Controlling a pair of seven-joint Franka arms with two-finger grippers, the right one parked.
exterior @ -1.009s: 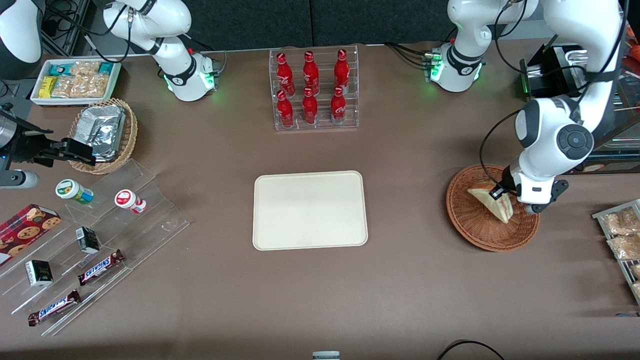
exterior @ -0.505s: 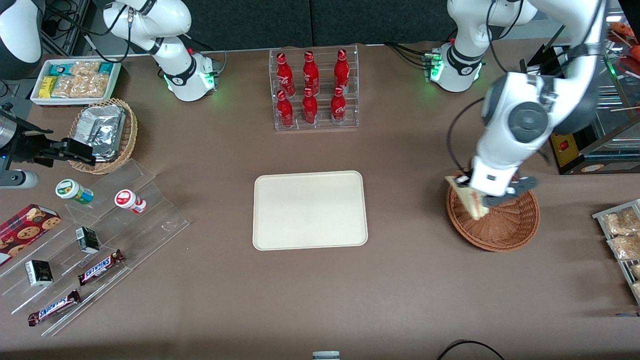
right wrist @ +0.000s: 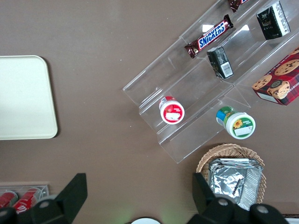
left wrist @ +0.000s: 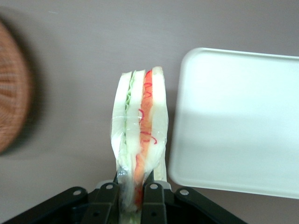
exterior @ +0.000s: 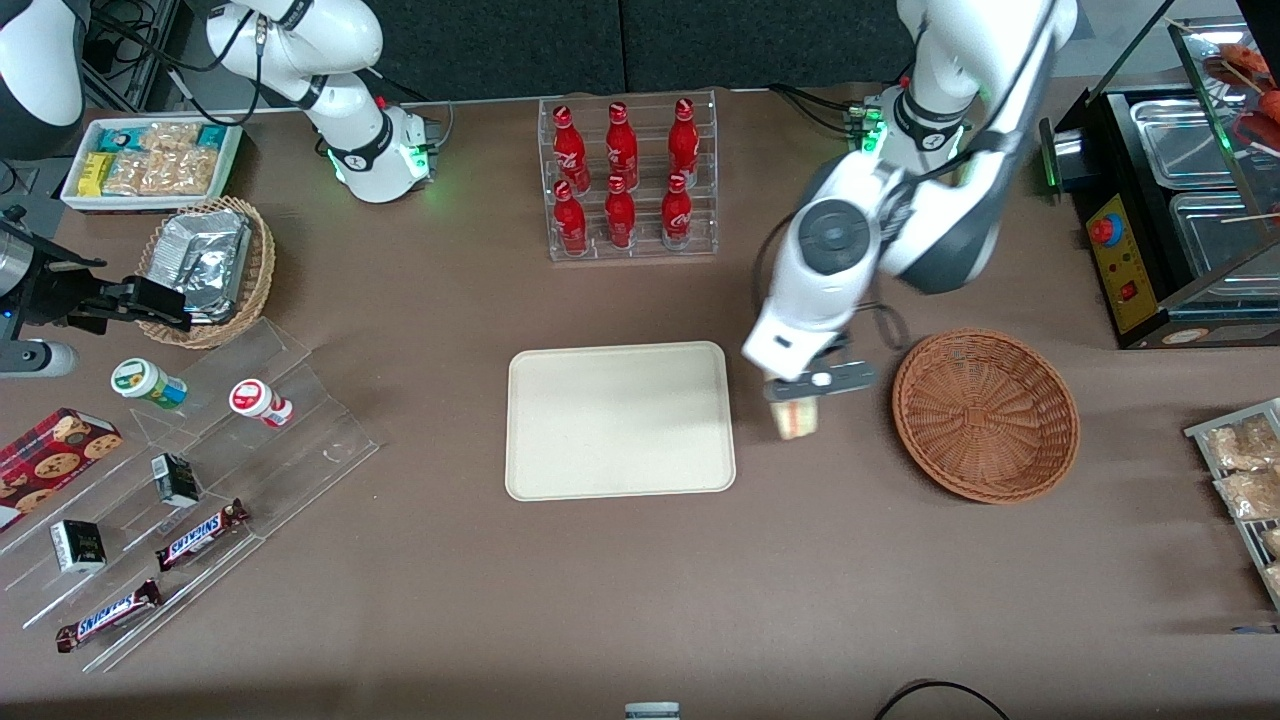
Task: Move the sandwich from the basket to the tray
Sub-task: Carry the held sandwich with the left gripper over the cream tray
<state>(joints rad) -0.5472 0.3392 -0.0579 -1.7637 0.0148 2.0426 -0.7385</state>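
**Sandwich in transit, between basket and tray**

The pincer (left wrist: 131, 189) is closed on the narrow end of the sandwich (left wrist: 140, 135), presumably so the wedge hangs clear for carrying. It is held above the tabletop (exterior: 640, 580), between the basket (exterior: 985, 415) and the tray (exterior: 620, 420), just beside the tray's edge. The sandwich looks film-wrapped: pale bread, with greenish and red filling layers.
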